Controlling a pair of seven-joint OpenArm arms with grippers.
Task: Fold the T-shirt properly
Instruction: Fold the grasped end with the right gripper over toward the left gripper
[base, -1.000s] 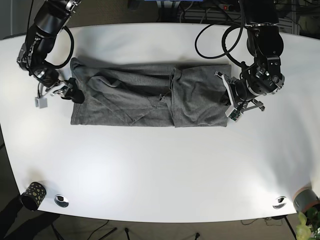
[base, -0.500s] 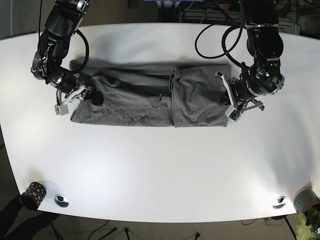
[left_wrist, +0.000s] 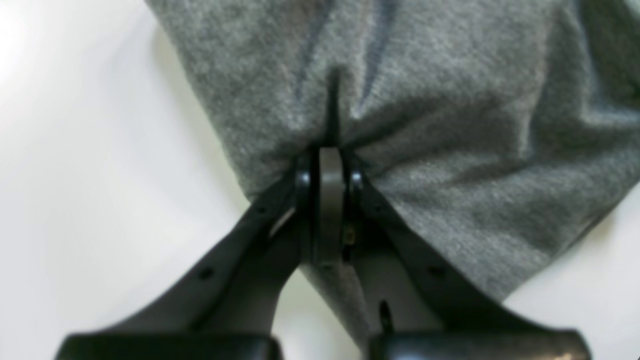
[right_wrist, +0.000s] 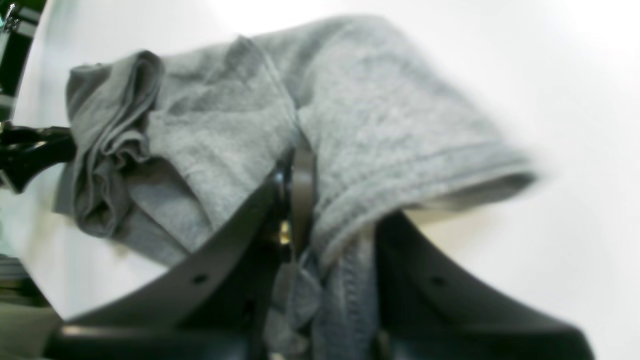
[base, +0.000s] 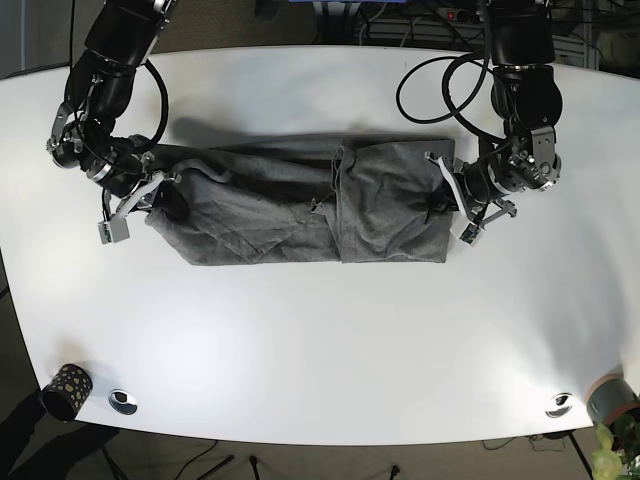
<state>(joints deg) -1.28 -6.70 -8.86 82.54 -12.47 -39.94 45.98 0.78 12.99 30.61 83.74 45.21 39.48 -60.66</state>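
Note:
A grey T-shirt (base: 300, 210) lies stretched sideways across the middle of the white table (base: 320, 340), wrinkled and partly folded over itself. In the base view my right gripper (base: 163, 198) is at the shirt's left end, shut on bunched fabric. The right wrist view shows that gripper (right_wrist: 300, 165) pinching a hemmed fold of the T-shirt (right_wrist: 375, 115). My left gripper (base: 447, 203) is shut on the shirt's right edge. In the left wrist view the gripper (left_wrist: 330, 160) clamps a pleat of the T-shirt (left_wrist: 450, 125).
A dark dotted cup (base: 65, 390) stands at the front left corner beside a silver disc (base: 123, 401). Another silver disc (base: 559, 404) and a grey pot (base: 610, 398) sit at the front right. Black cables (base: 440, 70) loop behind the left arm.
My right gripper moved from beside the shirt onto its left end and shut on it, gathering that end inward. The left gripper kept hold of the right edge and lowered slightly.

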